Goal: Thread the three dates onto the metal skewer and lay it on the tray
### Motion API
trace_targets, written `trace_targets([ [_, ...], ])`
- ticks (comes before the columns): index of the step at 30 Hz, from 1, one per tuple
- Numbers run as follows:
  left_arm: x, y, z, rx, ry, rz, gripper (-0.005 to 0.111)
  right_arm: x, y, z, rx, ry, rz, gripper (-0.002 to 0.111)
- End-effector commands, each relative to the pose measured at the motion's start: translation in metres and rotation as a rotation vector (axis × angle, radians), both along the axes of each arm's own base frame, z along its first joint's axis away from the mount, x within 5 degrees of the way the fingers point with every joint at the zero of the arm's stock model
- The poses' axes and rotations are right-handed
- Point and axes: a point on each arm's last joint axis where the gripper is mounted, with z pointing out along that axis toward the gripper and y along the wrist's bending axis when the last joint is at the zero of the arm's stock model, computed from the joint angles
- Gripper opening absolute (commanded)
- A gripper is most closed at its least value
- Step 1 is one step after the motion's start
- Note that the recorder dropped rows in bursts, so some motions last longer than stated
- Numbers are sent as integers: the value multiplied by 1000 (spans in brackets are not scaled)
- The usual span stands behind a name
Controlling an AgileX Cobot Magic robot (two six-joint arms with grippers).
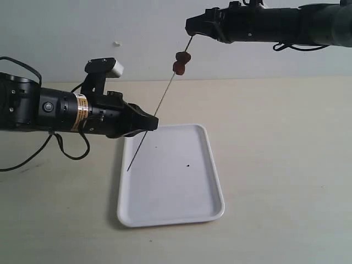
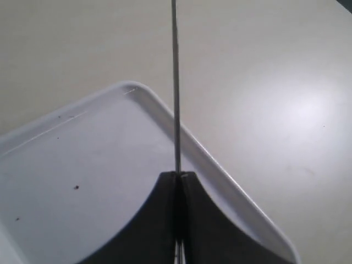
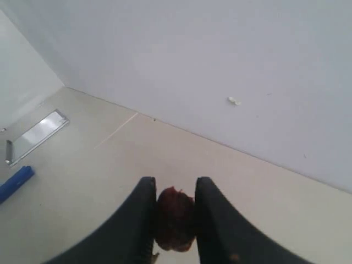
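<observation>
Above the tray point(image 1: 215, 181), left pincer point(image 1: 152, 124) clenched on skewer point(image 1: 164, 94), dates point(image 1: 180, 62) threaded higher, right pincer point(image 1: 191, 32) grasping another date point(image 3: 175, 223).

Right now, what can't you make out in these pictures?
- Exterior view: the right gripper hides the date it holds, and whether the skewer has pierced it.
- Right wrist view: that date shows, but no skewer.
- Left wrist view: the left gripper covers the skewer's lower part.
- Specks on the tray: too small to identify.
</observation>
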Motion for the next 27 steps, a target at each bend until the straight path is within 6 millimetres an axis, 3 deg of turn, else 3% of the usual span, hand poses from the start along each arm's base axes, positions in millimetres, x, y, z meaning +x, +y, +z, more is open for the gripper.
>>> trace_targets([
  [1,2,-2,7,-17,-8,11,0,-2,1,8,20,-20,21,24],
  [11,9,-2,11,-33,10,63,0,-4,2,8,24,-15,43,24],
  [18,12,-6,-5,-113,119,113,0,-3,2,9,33,-14,39,24],
  [27,17,-7,2,-208,114,172,0,-4,3,9,40,-15,52,24],
])
